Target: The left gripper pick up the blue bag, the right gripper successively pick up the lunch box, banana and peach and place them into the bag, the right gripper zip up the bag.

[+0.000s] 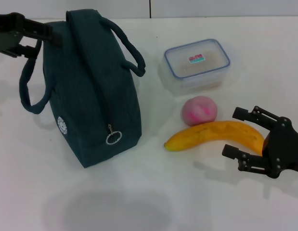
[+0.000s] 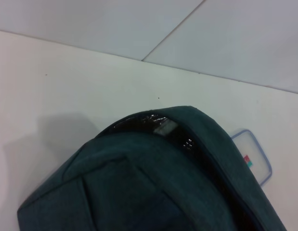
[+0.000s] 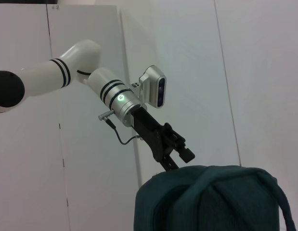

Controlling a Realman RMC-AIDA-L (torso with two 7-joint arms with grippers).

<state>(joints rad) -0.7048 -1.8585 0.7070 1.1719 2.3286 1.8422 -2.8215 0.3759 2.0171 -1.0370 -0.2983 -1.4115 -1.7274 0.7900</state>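
The blue bag (image 1: pixel 91 96) stands unzipped on the white table, its ring zipper pull (image 1: pixel 113 137) hanging at the near end. My left gripper (image 1: pixel 46 44) is at the bag's far top corner beside one loop handle, and looks open. The right wrist view shows that left gripper (image 3: pixel 177 161) just above the bag's top (image 3: pixel 211 202). To the bag's right sits the lunch box (image 1: pixel 197 65). The peach (image 1: pixel 200 110) and then the banana (image 1: pixel 216 134) lie nearer to me. My right gripper (image 1: pixel 235 132) is open at the banana's right end, holding nothing.
The left wrist view looks down on the bag's top (image 2: pixel 139 183), with a corner of the lunch box (image 2: pixel 254 161) beyond it. The white table (image 1: pixel 153 192) stretches in front of the bag. A pale wall stands behind.
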